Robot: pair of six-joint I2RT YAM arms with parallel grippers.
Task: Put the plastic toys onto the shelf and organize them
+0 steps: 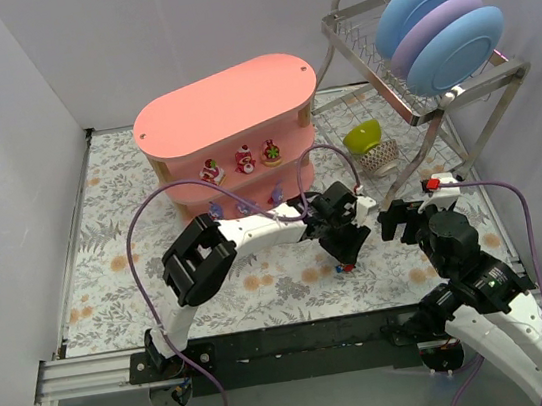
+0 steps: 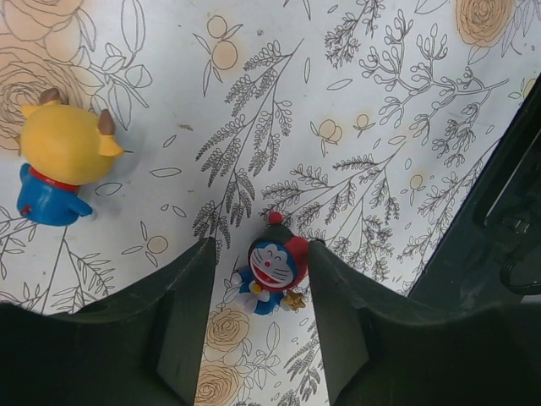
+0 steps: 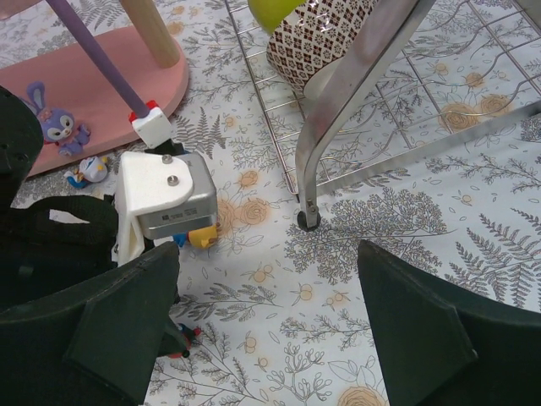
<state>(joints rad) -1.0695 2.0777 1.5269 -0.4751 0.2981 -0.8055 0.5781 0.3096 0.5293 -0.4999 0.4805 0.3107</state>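
Note:
The salmon-pink shelf (image 1: 227,108) stands at the back. Three red toys (image 1: 244,159) sit on its middle tier and purple ones (image 1: 243,207) on the bottom tier. My left gripper (image 1: 344,251) points down over the floral mat. In the left wrist view it (image 2: 260,252) is open around a blue toy with a red hat (image 2: 272,266); the right finger is close against the hat and the left finger is apart. A yellow-hat blue toy (image 2: 63,152) lies nearby. My right gripper (image 1: 396,219) is open and empty (image 3: 270,296).
A wire dish rack (image 1: 407,93) with blue and purple plates stands at the back right, over a green bowl (image 1: 362,135) and a patterned bowl (image 1: 381,157). A rack leg (image 3: 308,220) is near my right gripper. A purple bunny (image 3: 59,127) sits on the shelf's base.

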